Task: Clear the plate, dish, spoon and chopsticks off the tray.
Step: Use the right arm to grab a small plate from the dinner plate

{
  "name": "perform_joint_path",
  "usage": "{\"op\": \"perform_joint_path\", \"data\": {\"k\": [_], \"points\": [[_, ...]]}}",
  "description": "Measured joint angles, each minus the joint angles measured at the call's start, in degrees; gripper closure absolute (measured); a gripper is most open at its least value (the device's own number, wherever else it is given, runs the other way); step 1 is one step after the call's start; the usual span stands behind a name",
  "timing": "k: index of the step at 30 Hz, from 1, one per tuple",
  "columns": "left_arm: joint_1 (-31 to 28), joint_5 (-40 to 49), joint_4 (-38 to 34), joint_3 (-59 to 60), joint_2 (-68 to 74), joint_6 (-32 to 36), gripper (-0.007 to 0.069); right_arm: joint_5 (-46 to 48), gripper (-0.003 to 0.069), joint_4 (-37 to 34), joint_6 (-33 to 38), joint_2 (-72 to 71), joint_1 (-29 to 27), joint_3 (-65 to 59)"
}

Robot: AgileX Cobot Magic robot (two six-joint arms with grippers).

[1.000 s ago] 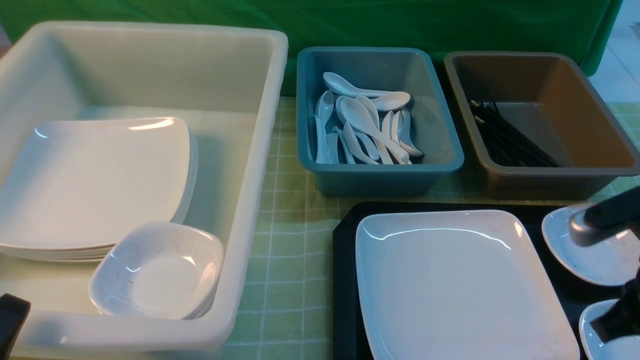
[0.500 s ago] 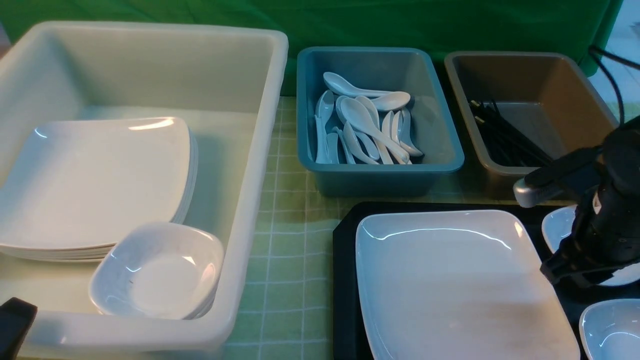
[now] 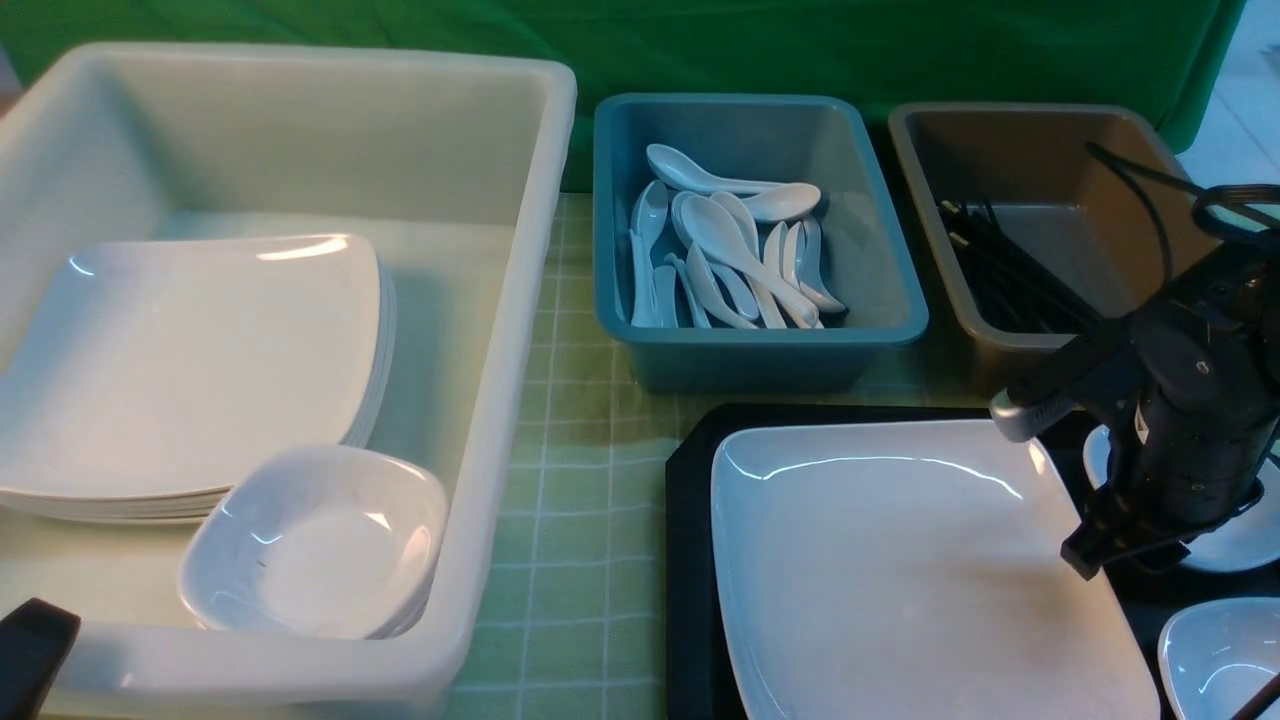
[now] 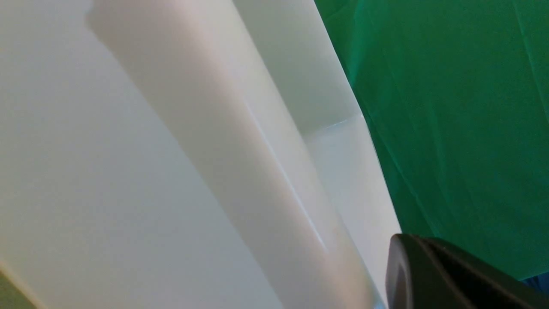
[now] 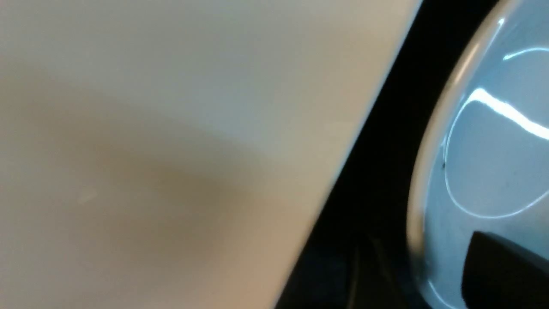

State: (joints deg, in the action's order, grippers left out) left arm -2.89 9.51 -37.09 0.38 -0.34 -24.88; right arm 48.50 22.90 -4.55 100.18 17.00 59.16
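The large white plate (image 3: 900, 570) lies on the black tray (image 3: 690, 560) at the front right. Two small white dishes (image 3: 1235, 540) (image 3: 1215, 660) sit on the tray to its right. My right gripper (image 3: 1085, 560) points down at the plate's right edge, jaws apart and empty. In the right wrist view the plate (image 5: 171, 128), a strip of tray (image 5: 377, 180) and a dish (image 5: 493, 171) show, with one dark finger (image 5: 506, 274) over the dish. My left gripper (image 3: 30, 655) is shut and empty beside the white tub's front left corner. No spoon or chopsticks show on the tray.
A big white tub (image 3: 520, 330) at the left holds a stack of plates (image 3: 190, 370) and small dishes (image 3: 315, 545). A blue tub (image 3: 760, 345) holds several spoons (image 3: 730, 250). A brown tub (image 3: 1090, 345) holds black chopsticks (image 3: 1010, 275). Green checked cloth lies between them.
My right arm has swung in from the right edge of the view, leftwards, to the plate's right edge. The left gripper has barely shifted.
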Motion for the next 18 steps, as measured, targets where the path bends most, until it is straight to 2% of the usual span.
{"op": "perform_joint_path", "data": {"k": [12, 18], "points": [[0.0, 0.7, 0.2, 0.0, 0.0, 0.4, 0.0636, -0.4, 0.0363, 4.2, 1.1, 3.6, 0.0, 0.0], [0.0, 0.7, 1.2, 0.0, 0.0, 0.4, 0.0636, -0.7, 0.0445, 4.6, 1.2, 4.1, 0.0, 0.0]]}}
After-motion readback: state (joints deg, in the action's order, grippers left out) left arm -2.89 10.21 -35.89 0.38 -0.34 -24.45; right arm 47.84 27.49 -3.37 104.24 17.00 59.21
